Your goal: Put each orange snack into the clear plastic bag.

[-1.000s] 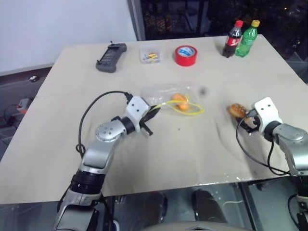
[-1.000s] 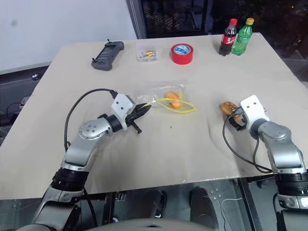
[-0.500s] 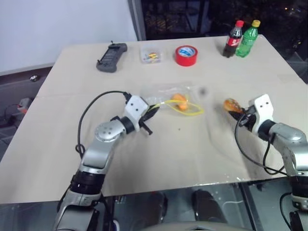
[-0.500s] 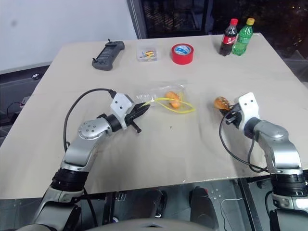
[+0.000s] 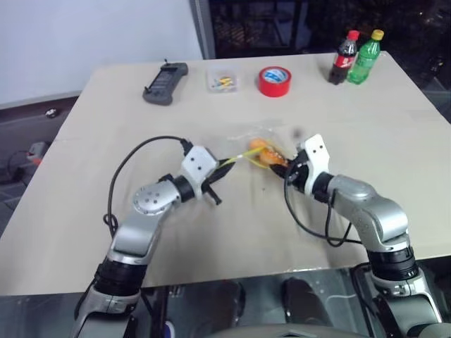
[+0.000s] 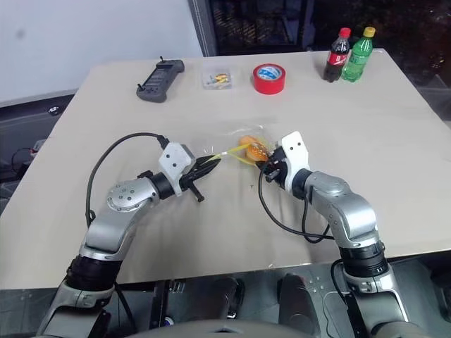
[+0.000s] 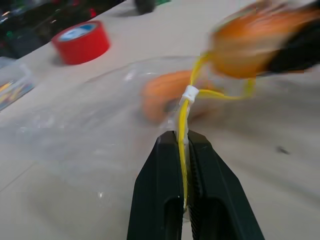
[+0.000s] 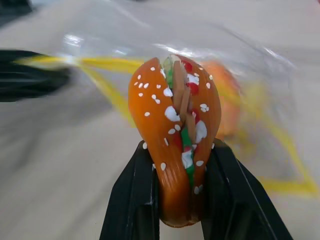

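Between the right gripper's [image 8: 175, 210] clamped jaws sits an orange snack [image 8: 175, 150], beside the clear plastic bag [image 7: 90, 115].

Directly ahead of the right claw [image 6: 266, 166], the crinkly clear plastic bag [image 5: 243, 137] with its yellow strip blocks passage, the left claw [image 6: 206, 165] just beyond. Bare tabletop [image 6: 232, 225] lies behind both. Red tape roll [image 6: 269, 78] and two bottles [image 6: 347, 54] stand well apart.
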Controlling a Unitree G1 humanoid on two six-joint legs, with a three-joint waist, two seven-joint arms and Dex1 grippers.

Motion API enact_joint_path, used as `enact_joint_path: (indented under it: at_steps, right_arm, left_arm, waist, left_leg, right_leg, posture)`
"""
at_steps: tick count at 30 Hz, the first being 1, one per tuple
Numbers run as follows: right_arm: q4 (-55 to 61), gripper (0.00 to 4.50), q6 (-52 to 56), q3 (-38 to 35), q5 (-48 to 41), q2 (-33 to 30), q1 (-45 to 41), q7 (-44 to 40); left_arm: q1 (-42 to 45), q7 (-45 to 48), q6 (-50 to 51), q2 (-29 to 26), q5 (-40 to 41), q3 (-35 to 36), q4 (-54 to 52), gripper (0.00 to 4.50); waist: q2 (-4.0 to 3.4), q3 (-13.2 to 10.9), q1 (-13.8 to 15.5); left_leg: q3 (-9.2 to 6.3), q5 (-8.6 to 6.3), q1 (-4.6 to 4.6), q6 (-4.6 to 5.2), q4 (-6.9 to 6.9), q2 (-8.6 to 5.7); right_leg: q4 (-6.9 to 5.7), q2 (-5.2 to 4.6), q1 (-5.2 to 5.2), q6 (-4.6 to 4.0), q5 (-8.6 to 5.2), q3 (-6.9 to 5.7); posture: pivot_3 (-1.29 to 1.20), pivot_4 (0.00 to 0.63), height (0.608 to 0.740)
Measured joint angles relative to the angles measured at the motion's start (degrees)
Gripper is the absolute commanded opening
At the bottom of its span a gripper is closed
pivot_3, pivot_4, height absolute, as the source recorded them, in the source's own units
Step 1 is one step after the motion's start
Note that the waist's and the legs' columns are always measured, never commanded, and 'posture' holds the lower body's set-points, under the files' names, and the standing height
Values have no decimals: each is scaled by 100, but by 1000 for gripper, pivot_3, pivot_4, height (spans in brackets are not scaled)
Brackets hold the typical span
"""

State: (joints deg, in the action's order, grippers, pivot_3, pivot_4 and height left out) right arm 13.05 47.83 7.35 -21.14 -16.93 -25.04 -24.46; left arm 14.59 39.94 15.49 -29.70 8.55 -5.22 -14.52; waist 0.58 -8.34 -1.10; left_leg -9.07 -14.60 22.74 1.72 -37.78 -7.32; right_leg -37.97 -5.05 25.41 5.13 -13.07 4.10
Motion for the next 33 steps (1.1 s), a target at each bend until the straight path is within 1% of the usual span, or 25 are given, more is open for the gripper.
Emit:
enact_joint_path:
  at_steps: [4, 8, 11, 12, 13, 16, 17, 18, 19, 22, 25, 29, 33]
  right_arm:
    - [-580, 928, -251, 344, 322, -16, -220, -154]
    - [-708, 928, -331, 384, 361, 60, -364, -214]
    - [-1012, 928, -335, 281, 273, 408, -585, -244]
    - [-1177, 928, -352, 252, 149, 626, -671, -318]
    - [-1430, 928, -442, 176, 90, 808, -761, -397]
    - [-2046, 928, -995, 252, 149, 1037, -936, -701]
    - [-2386, 1397, -1400, 448, 371, 1006, -1053, -846]
    - [-2690, 1661, -1765, 577, 584, 979, -1167, -944]
    - [-2770, 1828, -1865, 597, 648, 976, -1194, -974]
    - [-3174, 3171, -2478, 739, 890, 1012, -1348, -1208]
    - [-3390, 4444, -3308, 1108, 1469, 851, -1438, -1377]
    - [-3214, 4444, -3614, 1228, 1729, 542, -1361, -1560]
    - [-2379, 4444, -3538, 1057, 1700, 92, -1078, -1728]
  left_arm:
    - [-160, 107, -84, -61, -4, -17, -59, 0]
    - [-219, 105, -85, -77, -6, -3, -105, 0]
    - [-385, 180, -111, -162, -41, -35, -204, 0]
    - [-416, 213, -129, -185, -45, -48, -217, 0]
    - [-428, 218, -134, -205, -50, -52, -217, 0]
    - [-429, 221, -165, -206, -53, -55, -216, 0]
    - [-432, 219, -171, -214, -54, -53, -216, 0]
    - [-440, 212, -172, -217, -54, -46, -216, 0]
    - [-441, 211, -172, -216, -54, -46, -217, 0]
    - [-507, 190, -172, -215, -42, 21, -219, 0]
    - [-520, 77, -125, -126, 56, 185, -198, 0]
    - [-491, -55, 57, -54, 273, 525, -173, 0]
    - [-456, -169, 323, 17, 539, 778, -167, 0]
  waist:
    - [0, 0, -2]
    - [0, 0, -8]
    - [0, 0, -55]
    - [1, 1, -69]
    - [1, 1, -92]
    - [0, 0, -132]
    - [0, 0, -133]
    - [0, 0, -134]
    - [0, 0, -134]
    - [0, 0, -140]
    - [0, 0, -139]
    - [0, 0, -125]
    - [0, 0, -114]
  left_leg:
    - [-2, 0, 0, 0, 1, 0]
    - [0, 0, 0, 0, 1, 0]
    - [-3, 0, -1, 0, 2, 1]
    - [-5, 0, -1, 0, 2, 1]
    - [-4, 0, -1, 0, 2, 1]
    - [-3, 0, -3, 0, 2, 1]
    - [-3, 0, -3, 0, 2, 1]
    - [-2, 0, -3, 0, 2, 1]
    - [-2, 0, -3, 0, 2, 1]
    - [-3, 0, -3, 0, 2, 1]
    - [-5, 0, -3, -1, 2, 1]
    - [-6, 0, -2, 0, 2, 1]
    - [-8, 0, 0, 0, 1, 0]
  right_leg:
    - [-1, 1, 0, 0, 0, -1]
    - [0, 0, 0, 0, 0, 0]
    - [-2, 2, 0, 0, 0, 0]
    - [0, 2, -1, 0, 0, -3]
    - [0, 2, -1, 0, 1, -2]
    - [-2, 3, 0, -1, 1, 0]
    - [-2, 3, 0, -1, 1, -1]
    - [-1, 4, 0, -1, 1, -1]
    - [-1, 3, 0, -1, 1, -1]
    - [-1, 4, 1, -1, 1, -1]
    - [-1, 5, 1, -1, 1, -2]
    - [0, 4, 1, -1, 1, -2]
    - [1, 3, 0, -1, 1, -4]
  posture:
    - [0, 150, 740]
    - [0, 150, 740]
    - [0, 150, 740]
    - [0, 150, 740]
    - [0, 150, 740]
    - [0, 150, 740]
    - [0, 150, 740]
    - [0, 150, 740]
    - [0, 150, 740]
    - [0, 150, 740]
    - [0, 150, 740]
    - [0, 150, 740]
    - [0, 150, 740]
